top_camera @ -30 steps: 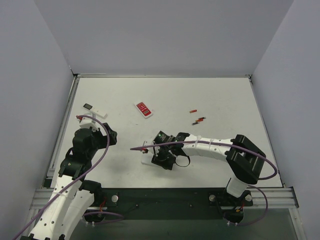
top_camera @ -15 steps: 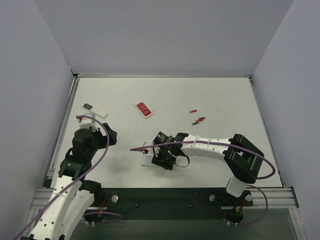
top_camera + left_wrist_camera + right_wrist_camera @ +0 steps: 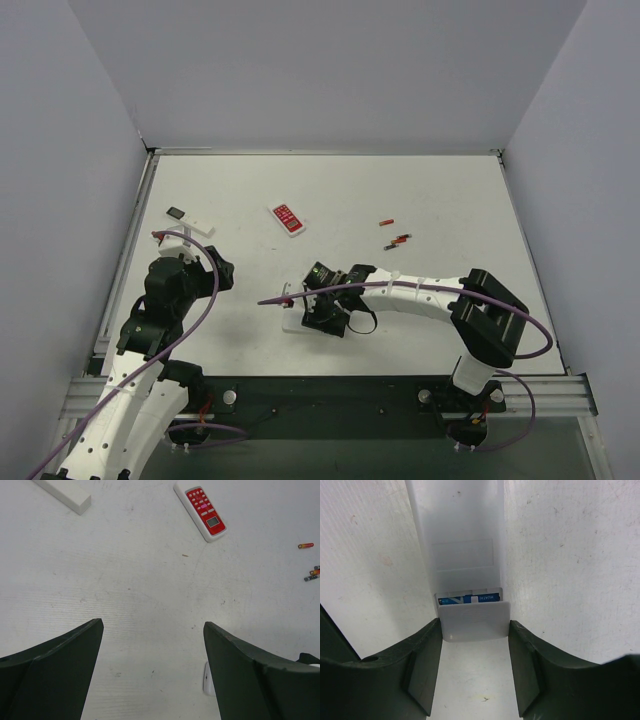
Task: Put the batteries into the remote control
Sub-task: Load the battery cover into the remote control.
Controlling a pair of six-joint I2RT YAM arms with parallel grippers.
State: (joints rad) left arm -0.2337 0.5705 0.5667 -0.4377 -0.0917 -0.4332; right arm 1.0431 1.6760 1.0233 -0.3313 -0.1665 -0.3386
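Remote control (image 3: 462,530) lies back-up on the tabletop (image 3: 450,200), near its front edge, right under the right claw (image 3: 474,642). Battery cover (image 3: 474,621) sits partly slid off the compartment, and one strip of blue battery (image 3: 455,600) shows in the gap just above the cover; cannot tell if both cells are in. Right claw is narrow, its fingers (image 3: 427,660) pressed on both sides of the cover. Left claw (image 3: 152,625) is spread wide and holds nothing, hovering left of the remote control, whose white edge peeks in by the left claw's right-hand finger. Red-faced remote (image 3: 288,219) lies beyond the remote control, stick remote (image 3: 190,219) far to its left, red cells (image 3: 386,222) beyond it to the right, well apart.
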